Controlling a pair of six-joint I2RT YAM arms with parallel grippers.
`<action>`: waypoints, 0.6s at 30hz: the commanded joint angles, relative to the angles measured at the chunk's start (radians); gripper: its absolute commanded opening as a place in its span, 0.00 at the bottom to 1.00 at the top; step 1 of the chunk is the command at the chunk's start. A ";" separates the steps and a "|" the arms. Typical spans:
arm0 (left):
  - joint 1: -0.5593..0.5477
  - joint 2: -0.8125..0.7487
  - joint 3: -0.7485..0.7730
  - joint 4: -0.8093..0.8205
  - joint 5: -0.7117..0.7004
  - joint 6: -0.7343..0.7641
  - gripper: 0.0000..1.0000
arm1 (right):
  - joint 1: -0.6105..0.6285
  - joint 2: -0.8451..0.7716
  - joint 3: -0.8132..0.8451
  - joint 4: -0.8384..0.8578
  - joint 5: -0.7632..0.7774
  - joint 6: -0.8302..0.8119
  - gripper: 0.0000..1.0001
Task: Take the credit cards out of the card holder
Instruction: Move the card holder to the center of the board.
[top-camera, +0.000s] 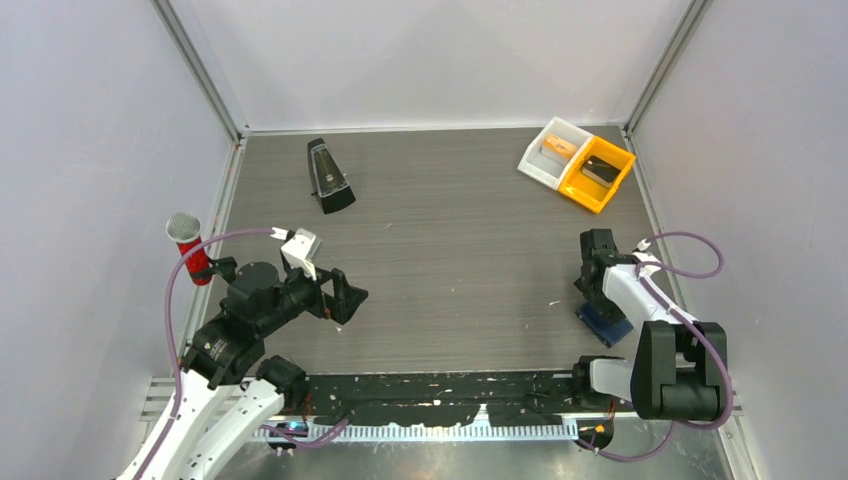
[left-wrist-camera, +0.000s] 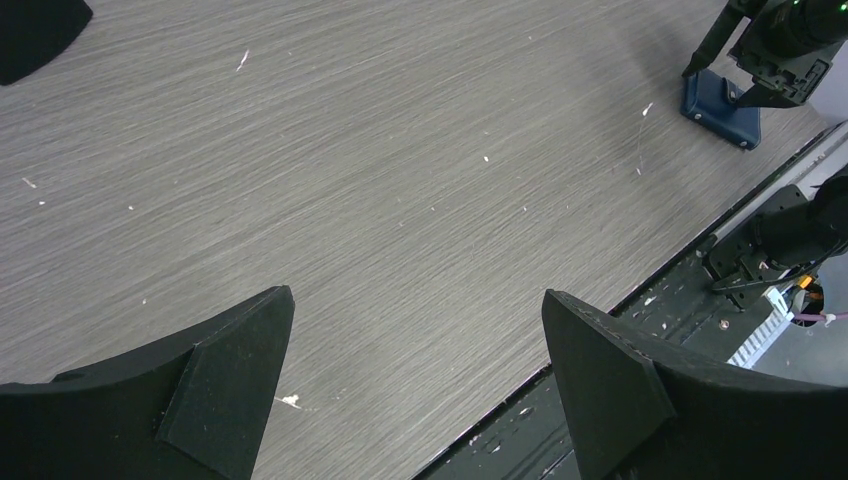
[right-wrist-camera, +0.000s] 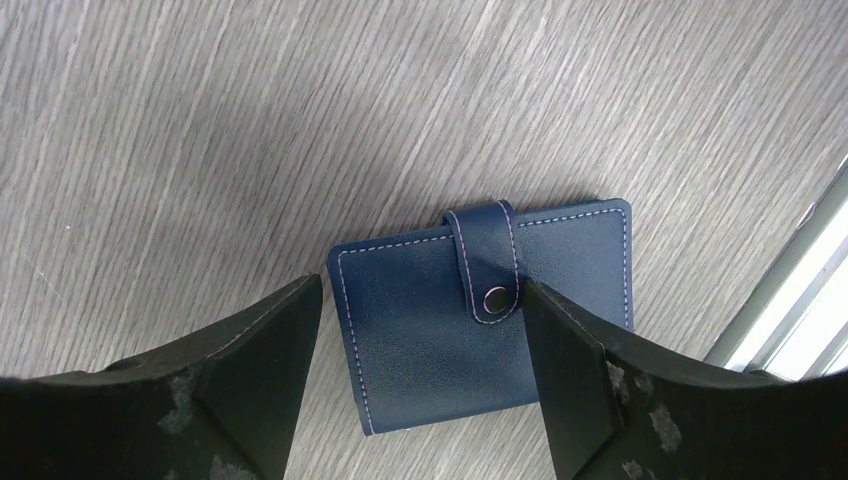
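While the card holder (right-wrist-camera: 485, 330) lies shut: no step of the removal is judged done.
Card holder: navy bifold, laid flat at the table's near right edge; snap tab (right-wrist-camera: 487, 255) fastened.
Credit cards: none seen; presumed inside the card holder.
Left to do: tab to be unsnapped, holder opened, cards drawn out.
Right gripper (right-wrist-camera: 418, 300): poised directly above the card holder, jaws parted, one finger beside its left edge, the other over its middle, nothing held.
Left gripper (left-wrist-camera: 416, 295): well to the left of the card holder, spread fully, empty.
Table (top-camera: 470, 230): grey wood-grain, flecked with white specks.
Metronome (top-camera: 328, 176): black, far beyond and left of the card holder.
Bins (top-camera: 590, 200): white and orange, beyond the card holder.
Walls (top-camera: 430, 60): plain pale panels, metal-framed.
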 joint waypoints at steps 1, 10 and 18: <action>0.003 0.016 0.044 0.018 -0.003 0.010 0.99 | -0.025 0.025 -0.006 0.083 -0.055 -0.036 0.80; 0.003 0.007 0.042 0.018 -0.018 0.012 0.99 | -0.030 -0.017 -0.040 0.221 -0.249 -0.184 0.66; 0.002 0.007 0.052 0.006 -0.019 0.014 0.99 | -0.027 -0.018 -0.075 0.317 -0.554 -0.302 0.68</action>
